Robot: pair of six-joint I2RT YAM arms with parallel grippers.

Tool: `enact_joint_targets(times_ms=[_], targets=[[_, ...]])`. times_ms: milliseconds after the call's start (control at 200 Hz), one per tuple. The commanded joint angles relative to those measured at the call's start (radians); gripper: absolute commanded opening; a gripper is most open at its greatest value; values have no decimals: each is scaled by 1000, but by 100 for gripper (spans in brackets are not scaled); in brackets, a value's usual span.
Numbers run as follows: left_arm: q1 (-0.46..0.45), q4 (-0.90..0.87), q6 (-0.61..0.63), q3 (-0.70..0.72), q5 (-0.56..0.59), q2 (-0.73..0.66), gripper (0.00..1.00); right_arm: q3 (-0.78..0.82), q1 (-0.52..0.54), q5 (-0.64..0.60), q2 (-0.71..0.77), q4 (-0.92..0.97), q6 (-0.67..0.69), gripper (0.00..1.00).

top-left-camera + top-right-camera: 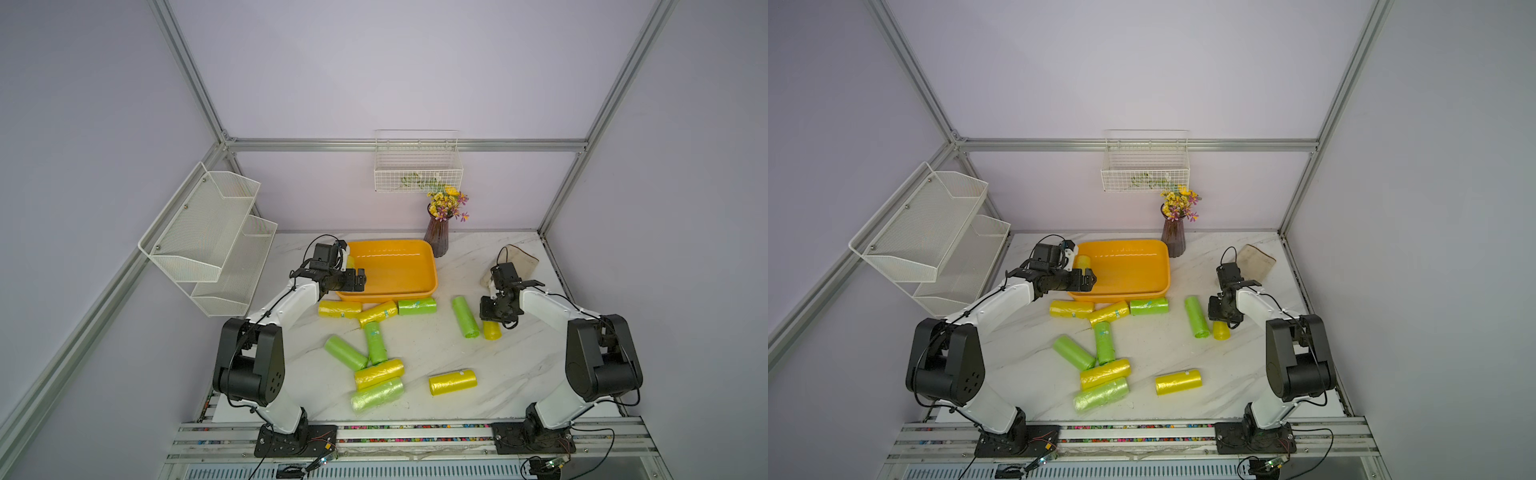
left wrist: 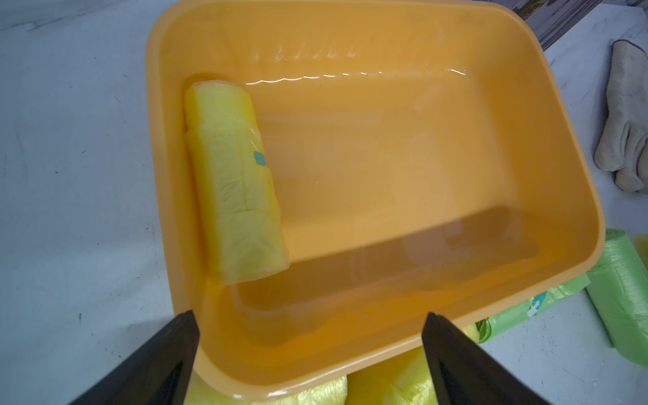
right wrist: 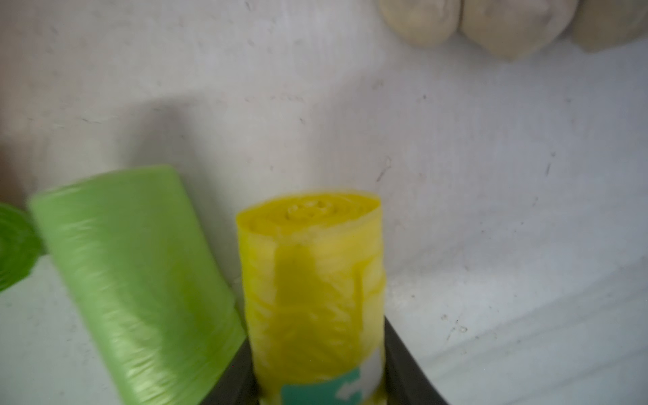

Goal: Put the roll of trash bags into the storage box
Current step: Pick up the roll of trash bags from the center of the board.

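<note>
The yellow roll [image 3: 312,287] now in hand lies on the bench [image 1: 519,374] toward its right edge, well apart from the storage box [image 1: 434,272] at the back middle. The right fingers [image 1: 494,318] stand one on each flank of it, drawn in narrow. The wrist view is smeared, but they appear to press both sides, so I take this as a grip on the roll. The left fingers [image 1: 360,278] hang spread wide and empty above the box's front left corner. Inside, another yellow roll [image 2: 231,182] lies along the left wall.

The held roll's long axis runs roughly from the bench's front edge toward its back. Its coiled end faces the pale glove [image 1: 519,259] near the back right corner, and the other end pokes out toward the front edge. A green roll [image 3: 133,280] lies just beside it on the side toward the bench's middle, nearly parallel, and more rolls [image 1: 453,382] are scattered across the middle.

I judge the roll light, soft under pressure and slick, being wound plastic film, and in no way fragile. The best hold is across its width near the teal label at about mid-length, so neither end droops. A hard squeeze would only dent it, while a loose one may let it slide out endwise.
</note>
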State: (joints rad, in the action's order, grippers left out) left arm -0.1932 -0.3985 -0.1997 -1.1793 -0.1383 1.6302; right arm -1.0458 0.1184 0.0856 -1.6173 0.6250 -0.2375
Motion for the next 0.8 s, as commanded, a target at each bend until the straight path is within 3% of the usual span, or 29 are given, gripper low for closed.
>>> enact_joint_targets(times_ms=[0,180,520,790], targets=[[-6,25,-7,-8,20,-41,100,-111,2,189,45,-63,-2,36],[-6,23,-35,4,24,-54,100,-253,72,298,9,-171,-47,35],[-6,13,-43,8,44,-64,100,-526,287,508,-256,-370,-212,36],[-6,12,-61,7,35,-62,100,-654,357,536,-501,-582,-407,35]])
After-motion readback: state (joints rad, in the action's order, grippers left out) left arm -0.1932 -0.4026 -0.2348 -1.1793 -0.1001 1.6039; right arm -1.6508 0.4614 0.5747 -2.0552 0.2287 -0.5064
